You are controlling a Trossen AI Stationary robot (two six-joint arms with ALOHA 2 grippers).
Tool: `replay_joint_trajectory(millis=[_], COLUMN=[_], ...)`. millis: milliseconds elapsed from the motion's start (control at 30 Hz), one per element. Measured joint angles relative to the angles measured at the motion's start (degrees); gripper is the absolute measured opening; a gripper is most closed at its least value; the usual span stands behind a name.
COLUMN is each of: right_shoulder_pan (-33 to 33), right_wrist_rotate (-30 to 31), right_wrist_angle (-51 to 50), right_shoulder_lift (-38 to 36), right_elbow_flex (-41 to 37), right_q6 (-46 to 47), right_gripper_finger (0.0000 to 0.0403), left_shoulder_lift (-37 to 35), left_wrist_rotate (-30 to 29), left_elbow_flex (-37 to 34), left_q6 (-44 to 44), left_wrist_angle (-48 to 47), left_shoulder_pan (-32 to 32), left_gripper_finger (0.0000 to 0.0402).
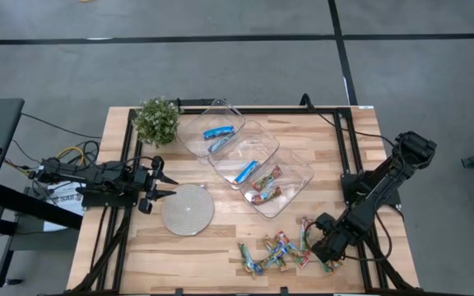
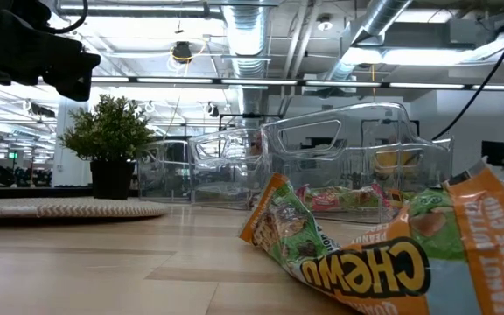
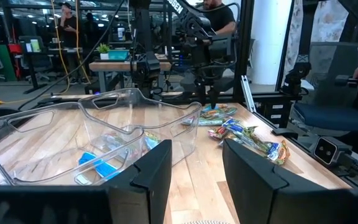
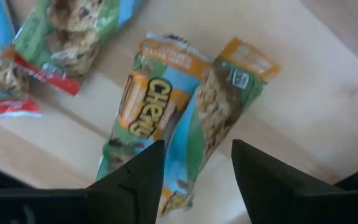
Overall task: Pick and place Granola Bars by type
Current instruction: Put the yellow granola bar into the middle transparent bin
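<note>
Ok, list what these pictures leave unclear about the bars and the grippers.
- Loose bars: the high view shows them too small and overlapping to count exactly.
- Clear trays: the low view blurs their contents behind glare and the orange wrapper in front.
- Right gripper: open over an orange bar; the bar's near end is hidden behind the fingers.
- Left gripper: open, nothing between the fingers.

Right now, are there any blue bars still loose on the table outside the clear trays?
No, the blue bars all lie inside the clear trays; only multicoloured bars lie loose.
</note>
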State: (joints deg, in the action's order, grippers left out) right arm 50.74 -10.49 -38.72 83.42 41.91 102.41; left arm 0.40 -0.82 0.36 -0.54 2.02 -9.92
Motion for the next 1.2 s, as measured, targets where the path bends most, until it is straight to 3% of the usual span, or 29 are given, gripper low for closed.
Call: replay_joint_trajectory(millis=[800, 1200], right_shoulder_pan=[0.2, 0.2], right_wrist_rotate=[2.2, 13.7], right_wrist_angle=[1.3, 1.0], right_shoulder_lift=[1.8, -5.0], right_elbow_flex=[0.0, 0.0], right_q6=[1.3, 7.1], right_gripper_finger=[0.0022, 0.0008], left_shoulder_lift=[0.0, 0.0], left_wrist_rotate=[0.0, 0.0], left_elbow_flex=[0.0, 0.0], left_q6=[-0.1, -0.1], left_wrist_angle=[0.0, 0.0], left_shoulder_pan=[0.0, 0.0], left_gripper_finger=[0.0138, 0.0138])
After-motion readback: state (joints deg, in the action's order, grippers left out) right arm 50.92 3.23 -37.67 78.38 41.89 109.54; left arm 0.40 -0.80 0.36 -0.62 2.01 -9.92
